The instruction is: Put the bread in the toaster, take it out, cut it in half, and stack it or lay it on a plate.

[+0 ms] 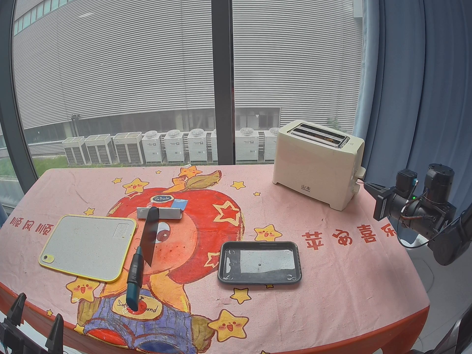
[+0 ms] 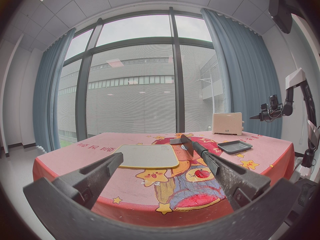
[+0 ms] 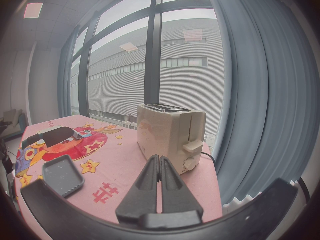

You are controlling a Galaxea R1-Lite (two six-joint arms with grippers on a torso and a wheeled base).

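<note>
**Toaster** (image 1: 318,163) (image 2: 227,123) (image 3: 170,134): cream, two slots on top, standing upright just ahead of the right gripper's fingertips, apart from them. The end with the lever (image 3: 192,146) and the knob (image 3: 188,162) faces that gripper. A brownish strip (image 1: 322,134) lies in one slot (whether it is the bread cannot be told).

**Right gripper** (image 3: 159,167) (image 1: 368,187) (image 2: 255,117): fingers pressed together with no gap, nothing between them, held above the table's edge and pointing at the toaster.

**Plate** (image 1: 259,262) (image 2: 234,146) (image 3: 61,174): a black rectangular tray, flat on the cloth. It is to the right gripper's left and well apart from it, and forward and to the right of the left gripper.

**Knife** (image 1: 142,251) (image 2: 191,145): dark blade, teal handle, the blade propped on a grey block (image 1: 160,213). It lies ahead of the left gripper, slightly to its right.

**Cutting board** (image 1: 88,246) (image 2: 147,156): pale with a yellow rim, straight ahead of the left gripper, just beside the knife.

**Left gripper** (image 2: 163,170) (image 1: 35,320): fingers spread wide, holding nothing, at the table's near edge.

**Tablecloth** (image 1: 344,281): pink, printed with stars and an apple figure.
</note>
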